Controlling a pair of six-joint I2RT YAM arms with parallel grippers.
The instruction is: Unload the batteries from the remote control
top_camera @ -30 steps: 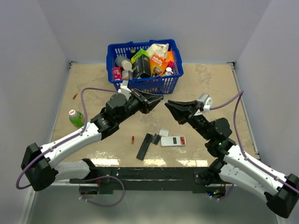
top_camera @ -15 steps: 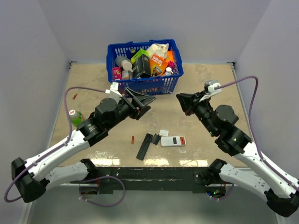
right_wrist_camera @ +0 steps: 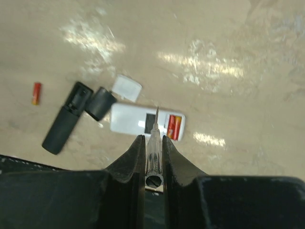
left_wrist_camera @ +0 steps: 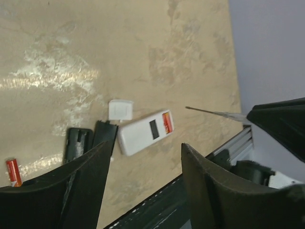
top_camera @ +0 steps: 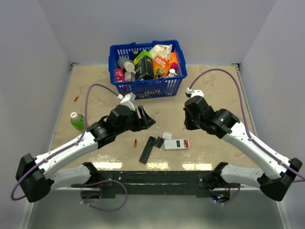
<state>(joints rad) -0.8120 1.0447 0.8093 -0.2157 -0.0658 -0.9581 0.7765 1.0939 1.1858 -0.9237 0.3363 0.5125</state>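
R gripper (right_wrist_camera: 153,141) is clamping a thin clear probe (right_wrist_camera: 154,155), pointing toward the white remote (right_wrist_camera: 133,121). Red batteries (right_wrist_camera: 174,126) are sitting in its open bay, w/ one loose battery (right_wrist_camera: 36,93) lying left of the black remote (right_wrist_camera: 62,126). L gripper (left_wrist_camera: 145,148) is hanging w/ fingers spread.

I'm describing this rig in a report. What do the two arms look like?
The left arm and right arm have white shells with black joints and bases, and end in black tapered jaws. A purple left cable and right cable loop off them.
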